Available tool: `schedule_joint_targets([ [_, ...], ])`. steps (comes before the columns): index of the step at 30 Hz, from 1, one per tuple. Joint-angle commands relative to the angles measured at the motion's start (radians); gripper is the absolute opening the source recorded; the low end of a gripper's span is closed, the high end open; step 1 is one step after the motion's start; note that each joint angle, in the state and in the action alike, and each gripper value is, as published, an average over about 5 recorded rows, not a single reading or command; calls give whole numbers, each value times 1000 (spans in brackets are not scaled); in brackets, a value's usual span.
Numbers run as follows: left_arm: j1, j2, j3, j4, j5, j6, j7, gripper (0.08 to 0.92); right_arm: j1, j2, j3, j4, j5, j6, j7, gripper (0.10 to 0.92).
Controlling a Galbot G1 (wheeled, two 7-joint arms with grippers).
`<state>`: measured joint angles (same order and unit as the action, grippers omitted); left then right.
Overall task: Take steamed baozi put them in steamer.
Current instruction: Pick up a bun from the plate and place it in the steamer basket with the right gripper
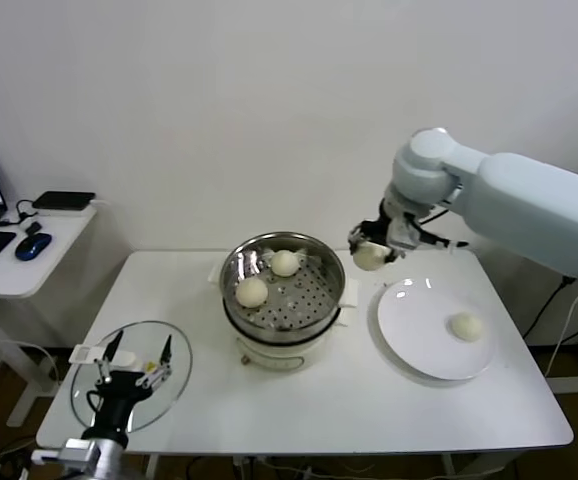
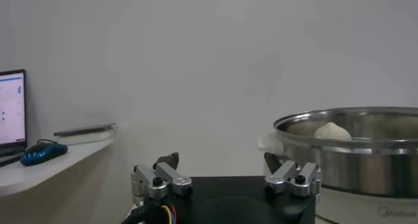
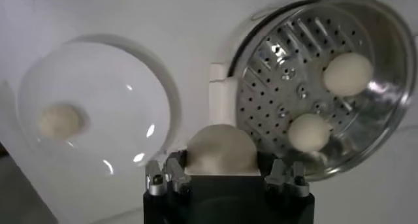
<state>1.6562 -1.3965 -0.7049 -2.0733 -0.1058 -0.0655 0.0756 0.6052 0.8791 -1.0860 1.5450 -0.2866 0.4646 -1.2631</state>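
A plain white wall backs our white bench (image 1: 299, 420), where the steamer (image 1: 287, 262) sits in the middle on its white pot base (image 1: 279, 348); a white plate (image 1: 414, 335) lies just to its right and a glass lid (image 1: 174, 385) lies near the front left corner; our right hand (image 1: 372, 254) hangs in the air between plate and steamer, just outside the steamer's right rim, closed on one baozi (image 1: 370, 257) that bulges between the fingers (image 3: 171, 178); two more baozi (image 1: 253, 292) already rest apart on the perforated floor, and the last baozi (image 1: 466, 326) waits on the plate; our left hand (image 1: 136, 362) idles over the glass lid with its fingers spread wide and nothing in them; we judge the main risk to be the rim, since a low carry could knock the bun or the fingers against the steel wall and shove the steamer on its base; soft dough might also dent under too firm a squeeze, or cling to a pad and drop late; releasing too near the rim could let it roll out, and releasing over a resting bun could stack or squash both.
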Motion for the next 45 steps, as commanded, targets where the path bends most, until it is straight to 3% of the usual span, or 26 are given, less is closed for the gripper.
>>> schedule_joint_targets([
  [1, 3, 3, -3, -3, -3, 3, 0, 823, -16, 218, 12, -11, -83, 67, -2, 696],
  [13, 7, 7, -14, 3, -6, 3, -2, 823, -170, 393, 9, -170, -163, 91, -1, 699],
  [45, -2, 4, -6, 21, -8, 11, -3, 823, -248, 391, -30, -162, -194, 111, -8, 701],
])
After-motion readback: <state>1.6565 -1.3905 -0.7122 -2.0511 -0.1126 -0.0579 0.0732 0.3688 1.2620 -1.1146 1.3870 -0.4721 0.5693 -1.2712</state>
